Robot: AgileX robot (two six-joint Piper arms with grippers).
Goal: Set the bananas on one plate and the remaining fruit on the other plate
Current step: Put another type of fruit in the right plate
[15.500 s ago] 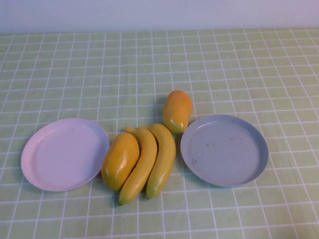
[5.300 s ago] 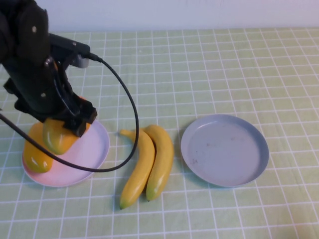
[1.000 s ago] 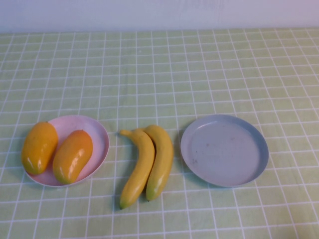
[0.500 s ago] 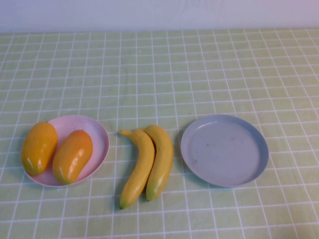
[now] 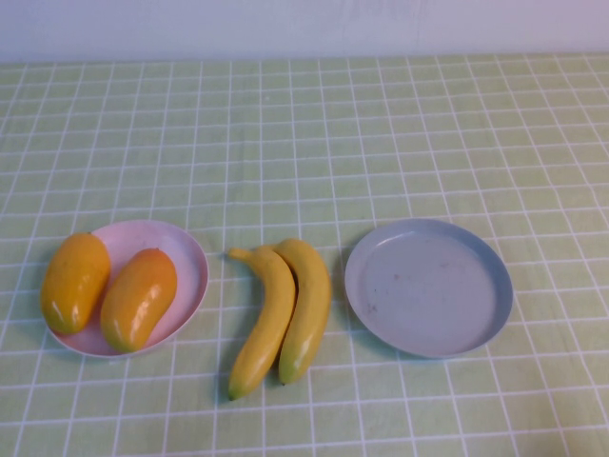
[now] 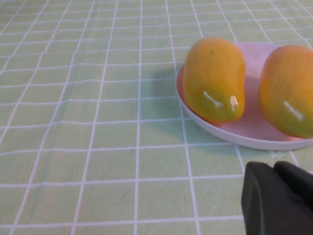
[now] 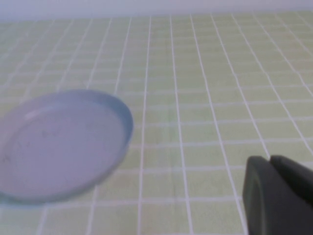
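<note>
Two plump, oval, glossy orange-yellow fruits (image 5: 105, 290) are lying side by side on the round pale pink-lilac plastic plate (image 5: 186, 262) at the lower left of the high view, the left one overhanging the plate's left rim. Two long, curved, glossy yellow bananas (image 5: 282, 314) are resting on the green, white-gridded surface (image 5: 304, 133) at lower centre, touching each other along their lengths, between the two plates and apart from both. The round grey-blue plastic plate (image 5: 428, 286), faintly scuffed, is sitting at the lower right, carrying nothing.

Neither arm is appearing in the high view. The left gripper (image 6: 279, 198) is showing only as a dark body at the lower right corner of the left wrist view, near the pink-lilac plate's rim; whether it is spread or pressed together cannot be told. The right gripper (image 7: 279, 196) is likewise showing only as a dark body at the lower right corner of the right wrist view, well apart from the grey-blue plate, its state also impossible to tell.
</note>
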